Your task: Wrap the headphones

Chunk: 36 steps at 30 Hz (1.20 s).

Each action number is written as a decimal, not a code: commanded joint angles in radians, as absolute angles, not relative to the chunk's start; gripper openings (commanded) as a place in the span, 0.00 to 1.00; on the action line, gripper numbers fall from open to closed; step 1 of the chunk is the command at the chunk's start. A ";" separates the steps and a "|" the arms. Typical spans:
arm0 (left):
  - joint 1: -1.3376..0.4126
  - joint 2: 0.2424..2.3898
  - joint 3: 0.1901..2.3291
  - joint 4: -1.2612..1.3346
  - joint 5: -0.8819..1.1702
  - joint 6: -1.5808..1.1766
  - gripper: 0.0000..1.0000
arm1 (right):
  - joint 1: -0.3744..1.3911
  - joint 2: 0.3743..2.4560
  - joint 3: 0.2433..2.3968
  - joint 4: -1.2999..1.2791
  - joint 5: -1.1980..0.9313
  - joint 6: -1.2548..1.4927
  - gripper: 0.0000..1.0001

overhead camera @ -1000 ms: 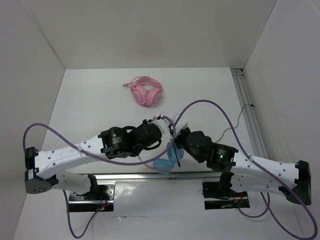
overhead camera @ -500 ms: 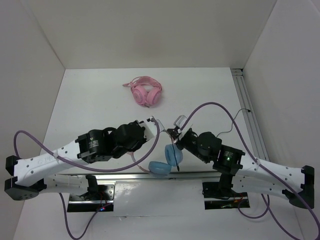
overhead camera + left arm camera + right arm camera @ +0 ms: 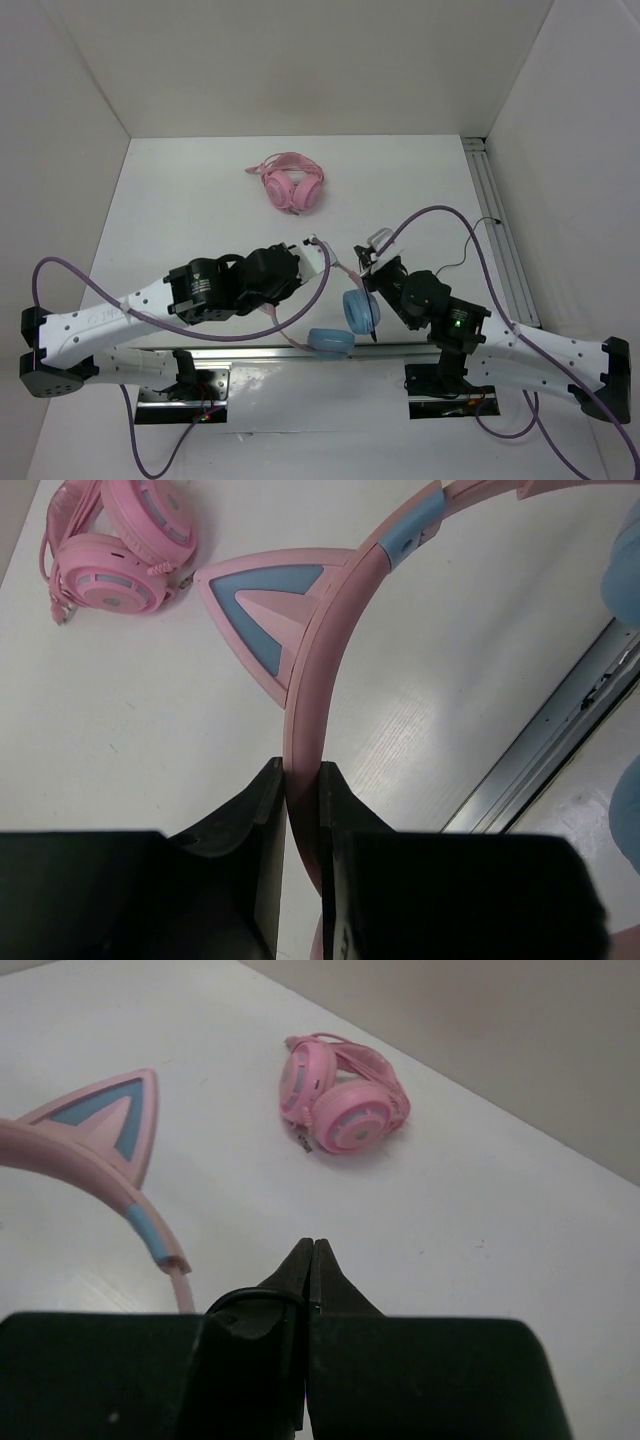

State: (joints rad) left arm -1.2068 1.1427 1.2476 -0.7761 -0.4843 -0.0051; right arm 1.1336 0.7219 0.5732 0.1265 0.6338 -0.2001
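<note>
Top external view: showed the left gripper and the right gripper close together. Showed the headphones between them, blue cups on the near side of both.

Left wrist view: showed jaws squeezed tight on the pink headband, cat ear just ahead.

Right wrist view: showed jaws shut flat, seemingly nipping the thin black cable at their left.

Looked like the winding step, hardly begun. Next, probably needed looping that cable round the band while holding the band steady.
</note>
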 commanded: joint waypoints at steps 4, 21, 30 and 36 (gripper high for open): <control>-1.243 1.138 1.267 -0.787 -0.336 0.052 0.00 | 1.114 0.862 0.713 0.068 0.381 -0.225 0.00; -1.243 0.874 1.221 -0.614 -0.219 0.098 0.00 | 0.983 0.965 0.759 0.009 0.026 -0.225 0.08; -1.243 0.928 1.259 -0.594 -0.172 0.078 0.00 | 0.846 1.006 0.739 0.135 -0.294 -0.213 0.32; -1.243 0.995 1.290 -0.542 -0.354 0.009 0.00 | 0.753 1.072 0.666 0.415 -0.557 -0.086 0.46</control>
State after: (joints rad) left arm -1.2396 0.9886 1.2182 -0.6899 -0.2844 0.0761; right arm 0.7807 1.0389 0.6926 0.1902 -0.3809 -0.1577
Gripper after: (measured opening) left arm 0.261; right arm 0.457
